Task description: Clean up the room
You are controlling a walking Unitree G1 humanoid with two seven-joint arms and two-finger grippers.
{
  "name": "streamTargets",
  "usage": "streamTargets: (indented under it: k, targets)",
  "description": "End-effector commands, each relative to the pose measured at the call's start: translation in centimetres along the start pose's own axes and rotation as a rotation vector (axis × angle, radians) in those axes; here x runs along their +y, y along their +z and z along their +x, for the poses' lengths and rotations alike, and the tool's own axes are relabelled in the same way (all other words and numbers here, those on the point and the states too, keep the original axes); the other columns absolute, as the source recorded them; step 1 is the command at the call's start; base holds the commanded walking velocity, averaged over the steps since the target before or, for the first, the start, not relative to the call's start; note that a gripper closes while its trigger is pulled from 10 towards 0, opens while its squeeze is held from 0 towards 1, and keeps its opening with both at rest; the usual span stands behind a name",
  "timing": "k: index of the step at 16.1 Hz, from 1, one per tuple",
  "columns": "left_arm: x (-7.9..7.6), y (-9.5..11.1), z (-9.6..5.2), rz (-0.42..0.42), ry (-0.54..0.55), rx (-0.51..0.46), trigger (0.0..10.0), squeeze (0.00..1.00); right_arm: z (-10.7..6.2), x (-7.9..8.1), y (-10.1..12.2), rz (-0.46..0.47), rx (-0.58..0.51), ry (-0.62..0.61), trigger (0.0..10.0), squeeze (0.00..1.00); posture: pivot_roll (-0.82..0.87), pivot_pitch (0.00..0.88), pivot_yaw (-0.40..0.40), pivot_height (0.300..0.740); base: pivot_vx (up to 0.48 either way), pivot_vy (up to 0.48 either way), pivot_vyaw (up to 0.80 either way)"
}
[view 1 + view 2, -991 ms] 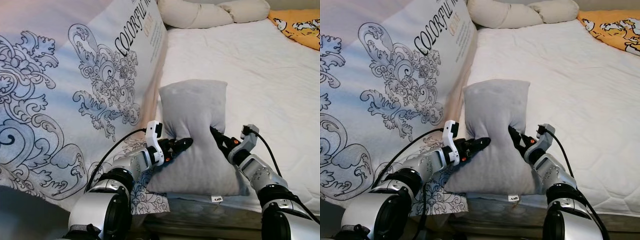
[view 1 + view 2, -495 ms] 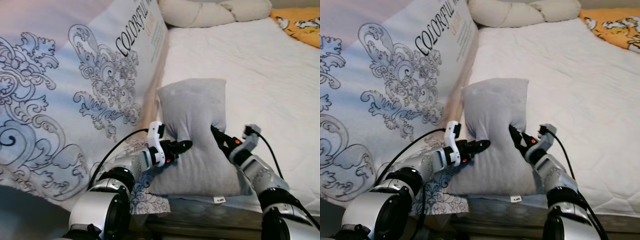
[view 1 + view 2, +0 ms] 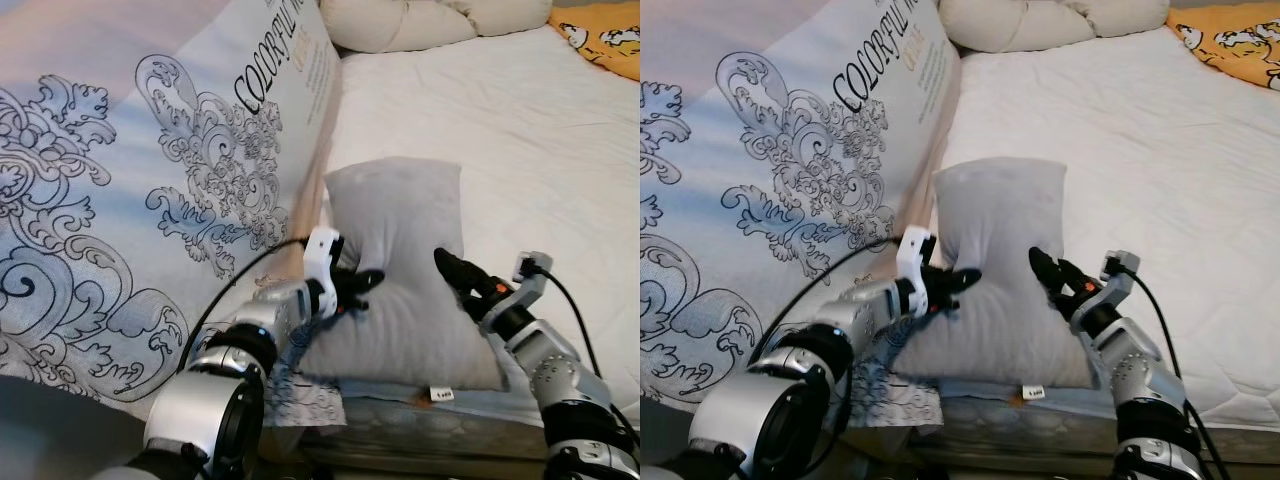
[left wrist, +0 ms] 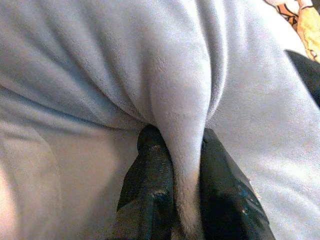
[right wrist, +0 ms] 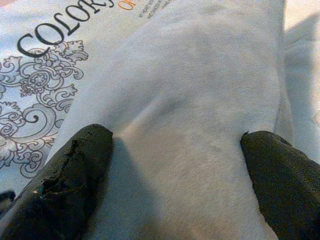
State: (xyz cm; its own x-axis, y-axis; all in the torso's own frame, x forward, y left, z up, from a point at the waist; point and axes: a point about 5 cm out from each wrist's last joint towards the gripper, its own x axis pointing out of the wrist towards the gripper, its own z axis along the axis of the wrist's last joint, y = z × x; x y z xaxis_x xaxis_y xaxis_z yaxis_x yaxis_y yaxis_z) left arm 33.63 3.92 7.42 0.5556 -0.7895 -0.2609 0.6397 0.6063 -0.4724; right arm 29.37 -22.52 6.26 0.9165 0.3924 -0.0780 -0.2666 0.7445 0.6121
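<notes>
A grey pillow (image 3: pixel 400 225) lies on the white mattress (image 3: pixel 520 120) near the bed's front edge. My left gripper (image 3: pixel 366 281) is at the pillow's left side, shut on a pinched fold of its fabric. The left wrist view shows that fold squeezed between the two black fingers (image 4: pixel 150 170). My right gripper (image 3: pixel 455 272) rests against the pillow's right side. It is open, and in the right wrist view its fingertips (image 5: pixel 75 165) stand wide apart with the pillow (image 5: pixel 200 75) across the gap.
A large quilt (image 3: pixel 150 200) printed with grey scrollwork and "COLORFUL" lettering rises along the left. Cream pillows (image 3: pixel 420 20) lie at the head of the bed, with an orange cloth (image 3: pixel 605 25) at the far right corner. The bed's front edge (image 3: pixel 420 420) is just below the pillow.
My right gripper has let go of the pillow's right side and eased back to the right. My left gripper keeps its pinch and has shifted slightly forward. The pillow has settled wider.
</notes>
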Motion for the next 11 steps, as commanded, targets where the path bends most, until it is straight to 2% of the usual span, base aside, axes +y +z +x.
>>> streamTargets:
  k: [1, 3, 6, 8, 11]
  targets:
    - [0.3, 2.2, -0.2, 0.021, 0.023, -0.064, 0.0, 0.0, -0.3, 0.1, -0.5, -0.027, 0.029, -0.003, 10.0, 0.0, -0.12, 0.0, 0.222, 0.74, 0.0, 0.0, 0.0]
    - [0.2, 3.7, -0.2, 0.022, -0.002, -0.115, 0.0, 0.0, -0.3, -0.2, -0.7, -0.058, 0.036, -0.047, 10.0, 0.0, -0.12, 0.0, 0.223, 0.74, 0.0, 0.0, 0.0]
    - [0.8, 5.3, -0.8, 0.088, 0.04, -0.157, 0.0, 0.0, 0.2, 0.1, -0.2, -0.076, -0.01, -0.076, 10.0, 0.0, -0.12, 0.0, 0.22, 0.74, 0.0, 0.0, 0.0]
    - [1.2, 6.9, -1.3, 0.158, 0.066, -0.185, 0.0, 0.0, 0.4, 0.2, 0.8, -0.093, -0.061, -0.074, 10.0, 0.0, -0.11, 0.0, 0.211, 0.74, 0.0, 0.0, 0.0]
    - [1.2, 9.2, -1.9, 0.316, 0.079, -0.201, 0.0, 0.0, 0.8, 1.1, 2.3, -0.079, -0.158, -0.014, 10.0, 0.0, -0.11, 0.0, 0.207, 0.74, 0.0, 0.0, 0.0]
